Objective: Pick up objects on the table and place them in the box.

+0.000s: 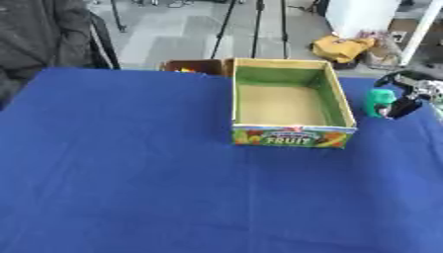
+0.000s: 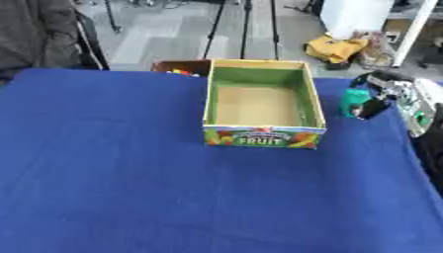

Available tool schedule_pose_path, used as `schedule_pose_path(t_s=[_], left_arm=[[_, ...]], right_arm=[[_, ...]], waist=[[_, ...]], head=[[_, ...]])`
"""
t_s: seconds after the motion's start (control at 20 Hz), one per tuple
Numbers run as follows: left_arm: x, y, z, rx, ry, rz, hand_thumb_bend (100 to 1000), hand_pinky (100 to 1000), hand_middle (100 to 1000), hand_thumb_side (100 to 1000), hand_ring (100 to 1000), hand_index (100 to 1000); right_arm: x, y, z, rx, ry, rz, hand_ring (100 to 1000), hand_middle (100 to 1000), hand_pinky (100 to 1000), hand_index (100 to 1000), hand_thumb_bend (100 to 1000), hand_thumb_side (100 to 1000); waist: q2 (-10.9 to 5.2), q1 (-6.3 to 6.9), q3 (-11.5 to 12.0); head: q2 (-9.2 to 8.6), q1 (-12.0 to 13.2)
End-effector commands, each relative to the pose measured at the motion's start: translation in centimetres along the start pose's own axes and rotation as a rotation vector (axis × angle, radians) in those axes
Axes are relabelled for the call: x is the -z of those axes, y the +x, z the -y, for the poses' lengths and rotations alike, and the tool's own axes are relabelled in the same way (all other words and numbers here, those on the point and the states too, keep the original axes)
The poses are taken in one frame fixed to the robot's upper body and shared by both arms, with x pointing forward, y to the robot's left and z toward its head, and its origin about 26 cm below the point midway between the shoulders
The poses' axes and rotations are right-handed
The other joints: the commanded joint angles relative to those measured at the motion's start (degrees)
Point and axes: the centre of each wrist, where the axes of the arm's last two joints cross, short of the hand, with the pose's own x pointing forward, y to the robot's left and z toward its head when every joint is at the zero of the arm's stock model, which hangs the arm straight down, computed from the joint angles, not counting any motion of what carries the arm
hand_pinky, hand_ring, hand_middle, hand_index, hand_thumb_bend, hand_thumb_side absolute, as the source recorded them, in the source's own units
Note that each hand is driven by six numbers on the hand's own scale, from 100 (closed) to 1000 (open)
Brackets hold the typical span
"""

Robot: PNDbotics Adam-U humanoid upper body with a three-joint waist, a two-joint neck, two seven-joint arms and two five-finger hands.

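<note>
An open cardboard box (image 1: 333, 101) with green inner walls and a "FRUIT" label on its front stands at the far edge of the blue table (image 1: 130, 163), right of centre; nothing shows inside it. To the right of the box stands a small green object (image 2: 353, 102). My right hand (image 2: 376, 103) comes in from the right edge and sits right against that green object, its dark fingers curled at the object's right side. Whether the object rests on the cloth or hangs just above it cannot be made out. My left hand shows in neither view.
A second brown box (image 1: 195, 65) with coloured items inside sits behind the fruit box at the table's far edge. A person in dark clothing (image 1: 39, 34) stands at the far left corner. Beyond the table lie tripod legs and a yellow bag (image 1: 342, 48) on the floor.
</note>
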Motion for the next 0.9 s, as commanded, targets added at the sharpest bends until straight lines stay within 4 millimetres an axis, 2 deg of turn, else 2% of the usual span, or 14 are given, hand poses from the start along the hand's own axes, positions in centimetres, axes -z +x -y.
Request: schedule_pose_path(t_s=[0.05, 0.5, 0.7, 0.75, 0.9], left_arm=[[0.36, 0.72, -0.18, 0.004, -0.013, 0.029, 801, 653, 625, 878, 647, 828], [0.25, 0.64, -0.08, -0.002, -0.027, 0.029, 799, 652, 617, 879, 641, 832], [0.21, 0.60, -0.06, -0.004, -0.029, 0.028, 798, 652, 614, 879, 639, 833], [0.22, 0.60, -0.05, -0.005, -0.029, 0.029, 798, 652, 613, 879, 638, 833], [0.21, 0.59, -0.02, -0.006, -0.033, 0.028, 798, 652, 611, 880, 636, 834]], right_arm=[[-1.04, -1.59, 2.30, -0.006, -0.052, -0.044, 995, 930, 836, 909, 174, 100], [-1.19, -1.96, 2.28, 0.001, -0.060, -0.046, 993, 931, 836, 911, 173, 100], [-1.28, -1.77, 2.62, -0.003, -0.088, -0.033, 1000, 949, 839, 933, 254, 100], [-1.32, -1.67, 2.78, -0.009, -0.099, -0.028, 1000, 978, 842, 946, 281, 118], [-1.44, -1.48, 3.19, -0.029, -0.124, -0.022, 1000, 999, 846, 954, 276, 116]], waist=[[-0.77, 0.18, -0.1], [-0.54, 0.40, 0.0], [-0.34, 0.33, -0.1], [-0.29, 0.25, 0.0], [-0.14, -0.05, 0.2]], head=[[-0.54, -0.4], [-0.87, -0.5], [-0.76, -0.6], [-0.79, -0.6], [-0.88, -0.7]])
